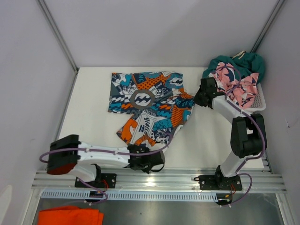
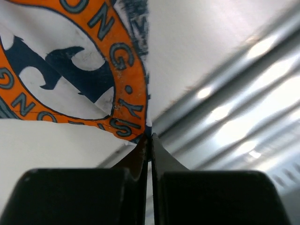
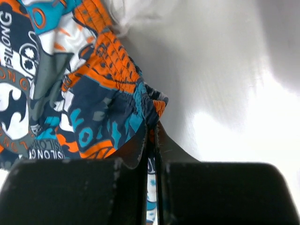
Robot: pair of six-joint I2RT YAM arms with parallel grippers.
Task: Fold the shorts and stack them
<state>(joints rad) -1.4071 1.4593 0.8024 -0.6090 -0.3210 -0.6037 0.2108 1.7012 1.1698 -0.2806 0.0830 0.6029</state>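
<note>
- White surface (image 1: 93, 136) w/ pale walls round it. The printed shorts (image 1: 150, 105) lie spread mid-surface, mostly flat, and rumpled along the right side.
- Pink shark shorts (image 1: 236, 86) & teal shorts (image 1: 234, 63) sit heaped in the mesh basket (image 1: 260, 101) at the far right corner, not yet folded.
- Left fingers (image 2: 139, 152) are pressed together, pinching a near corner of the printed shorts by the orange ring of the print.
- Right fingers (image 3: 165, 143) are also pressed together, nipping the gathered orange/navy waistband edge.
- Handling, as we judge it: thin, limp, light fabric. It should droop & crease once lifted, and prob. slides easily on the smooth surface.
- Best holds look like the elastic waistband and hem corners, where the layers are thicker. A mid-panel pinch would likely catch one layer only.
- Top view gives us the whole layout: both arms at adjacent sides of the shorts, plus the basket. It hides the fingertips under the wrists.
- Wrist views show the actual pinches, which the top view can't. The left wrist view also shows the metal rail (image 2: 234, 108) close behind that corner, so the hold is at the near edge.
</note>
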